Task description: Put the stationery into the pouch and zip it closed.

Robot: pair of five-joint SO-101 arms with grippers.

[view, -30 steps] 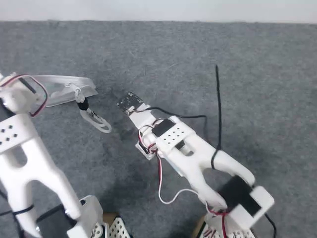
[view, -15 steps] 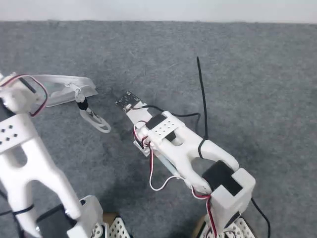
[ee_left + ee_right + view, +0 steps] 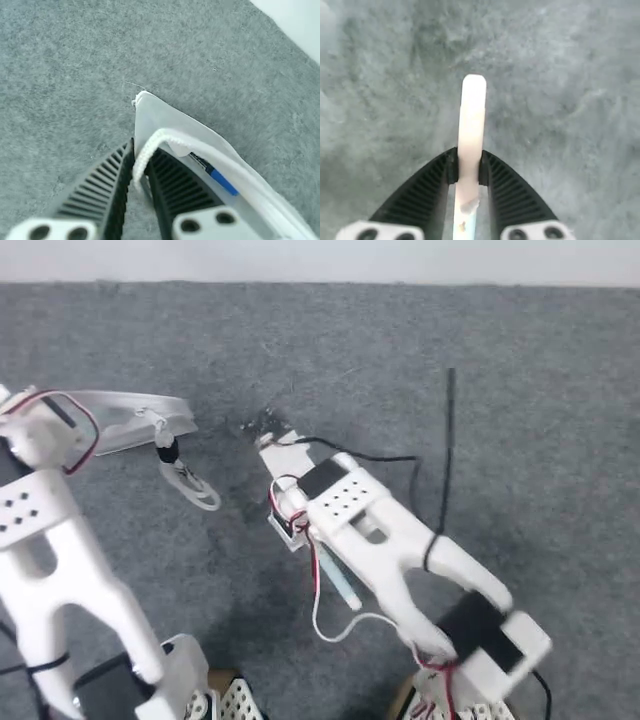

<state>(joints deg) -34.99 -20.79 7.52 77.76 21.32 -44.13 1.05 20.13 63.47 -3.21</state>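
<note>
Left side: the left arm (image 3: 50, 540) stands at the table's left edge. The left gripper (image 3: 140, 151) has its ribbed jaws pressed together on the corner edge of the pouch (image 3: 175, 120), with a white cord (image 3: 150, 142) caught in the same pinch. The pouch is translucent white and is at the upper left of the grey mat (image 3: 500, 340) in the high view. Whether it rests on the mat or is lifted clear cannot be determined. A dark item with a blue end (image 3: 217, 176) is visible through the pouch wall, lying inside. In the high view the cord hangs as a loop just below the pouch's right end in the air above the mat. Centre: the right arm (image 3: 370, 530) extends diagonally towards the pouch, and its front end stops to the right of the pouch and cord, apart from both. The right gripper (image 3: 469, 157) is clamped on a white stick (image 3: 473, 107), a piece of stationery. The stick runs lengthwise between the jaws, and its rounded end projects past the fingertips over the mat. Contact between that end and the mat cannot be confirmed. The stick is outside the pouch. Right side: a black cable (image 3: 449, 430) rises from the right arm.
</note>
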